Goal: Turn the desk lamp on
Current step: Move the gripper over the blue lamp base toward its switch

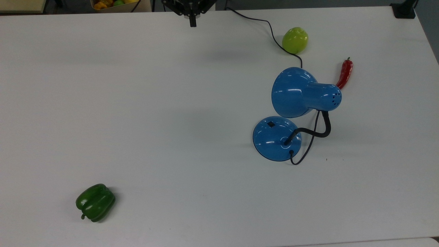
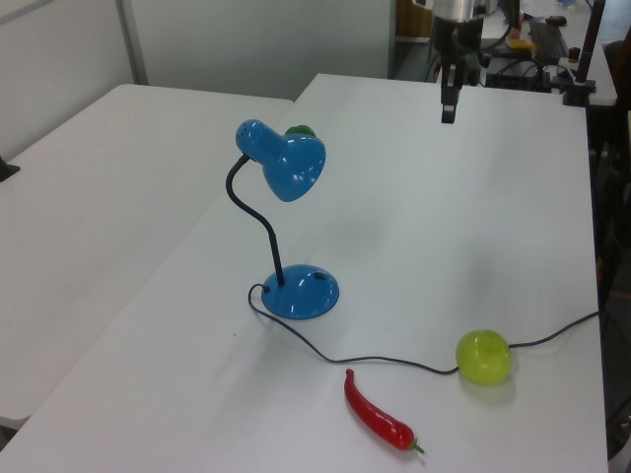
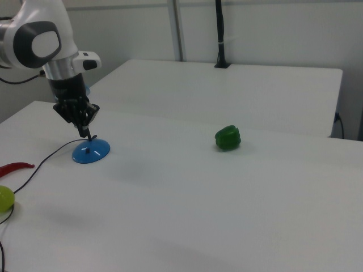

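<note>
The desk lamp stands at the top view's right, its blue bell shade [image 1: 295,92] hanging over the round blue base [image 1: 274,140], which carries a small black switch [image 1: 271,124]. A black gooseneck [image 1: 319,132] joins shade and base. In the left view the lamp [image 2: 286,163] is upright on its base [image 2: 304,293]. My gripper [image 1: 192,23] hovers at the table's far edge, well to the top view's left of the lamp, fingers shut on nothing. It also shows in the left view [image 2: 449,110] and in the right view [image 3: 86,133], in front of the base [image 3: 91,152].
The lamp's black cord [image 1: 271,32] runs past a green apple [image 1: 295,40] to the table's far edge. A red chili [image 1: 344,73] lies behind the shade. A green bell pepper [image 1: 95,202] sits at the near left. A box of fruit [image 1: 116,4] stands beyond the table.
</note>
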